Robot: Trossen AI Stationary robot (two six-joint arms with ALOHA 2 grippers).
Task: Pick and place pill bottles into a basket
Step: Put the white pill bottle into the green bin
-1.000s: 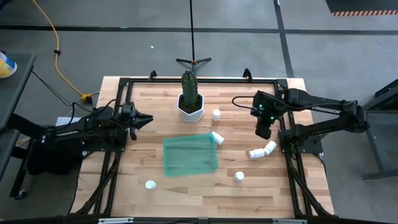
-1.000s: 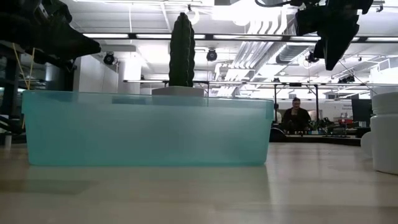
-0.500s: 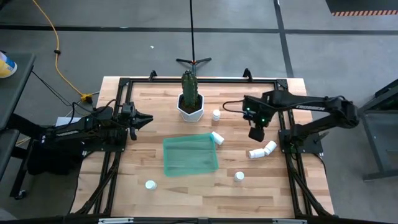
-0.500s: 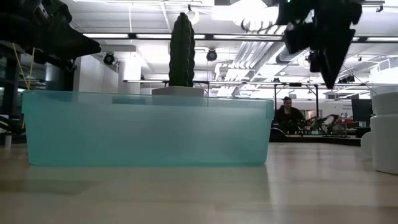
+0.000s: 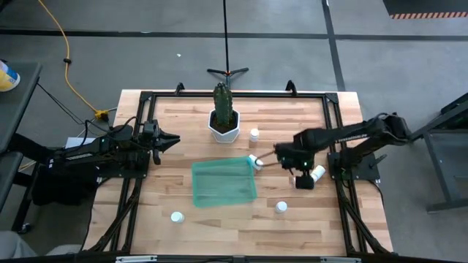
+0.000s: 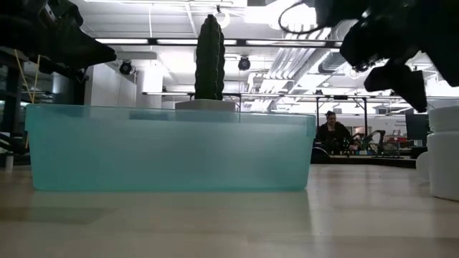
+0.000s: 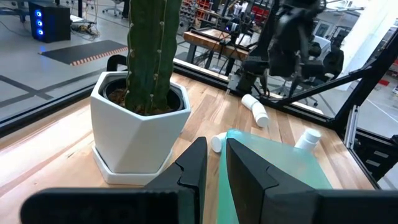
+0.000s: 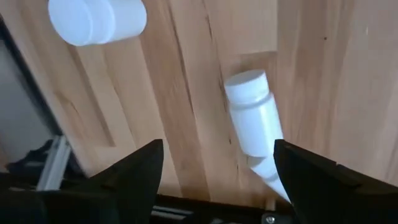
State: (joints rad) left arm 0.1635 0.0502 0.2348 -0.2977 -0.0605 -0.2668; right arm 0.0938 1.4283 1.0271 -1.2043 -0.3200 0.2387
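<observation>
Pill bottle (image 8: 254, 112) lies on its side under right gripper (image 8: 214, 165), jaws spread wide, empty. Looks light, rigid, smooth plastic, prob rolls; grab across mid-body. Left gripper (image 7: 212, 163) nearly closed, empty, parked near cactus pot (image 7: 138, 123).

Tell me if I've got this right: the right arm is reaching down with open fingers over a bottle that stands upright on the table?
Not quite. The bottle is lying on its side on the wooden table, not standing; the right wrist view shows this. The rest holds: the right gripper is over it with its fingers spread open. The high view shows the left gripper waiting at the table's left side.
</observation>
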